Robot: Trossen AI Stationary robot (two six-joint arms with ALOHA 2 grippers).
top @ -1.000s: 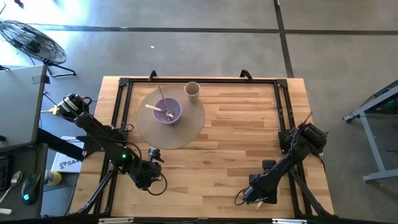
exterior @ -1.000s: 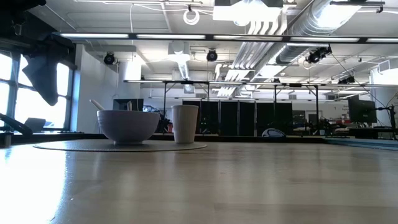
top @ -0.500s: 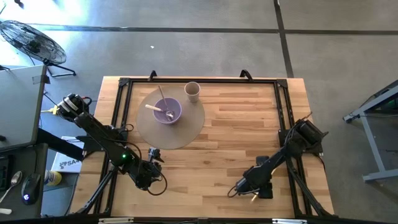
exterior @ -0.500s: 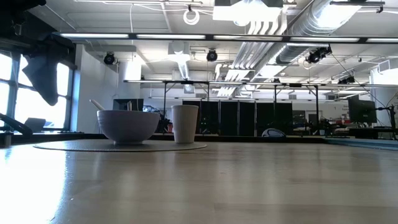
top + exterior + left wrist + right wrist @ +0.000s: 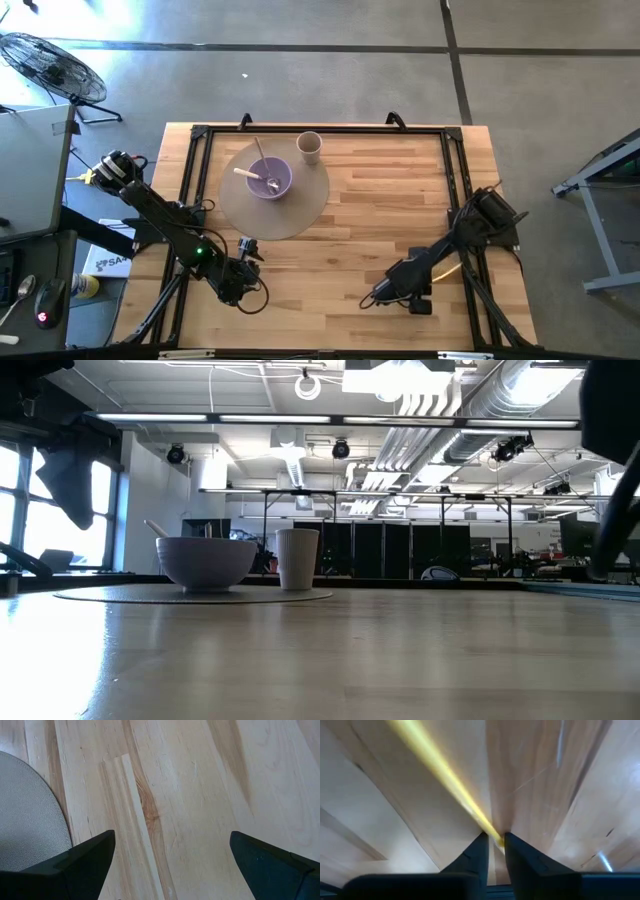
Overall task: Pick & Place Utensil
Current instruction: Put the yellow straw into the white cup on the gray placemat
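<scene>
Right gripper (image 5: 492,845) pinches the thin yellow utensil (image 5: 440,770) low over the near table edge (ready for carrying to the lilac bowl (image 5: 269,178) on the round grey mat (image 5: 300,205)), left gripper (image 5: 170,857) idles spread beside the mat.

Beyond my wooden slatted table (image 5: 380,220), a black pedestal fan (image 5: 45,68) stands on the grey concrete floor (image 5: 330,80) off the far left corner. To my left sits a grey side desk (image 5: 30,180), with a white cardboard box (image 5: 105,262) on the floor beside it. Level across my tabletop I see a ceiling hung with white ducts (image 5: 440,390).
</scene>
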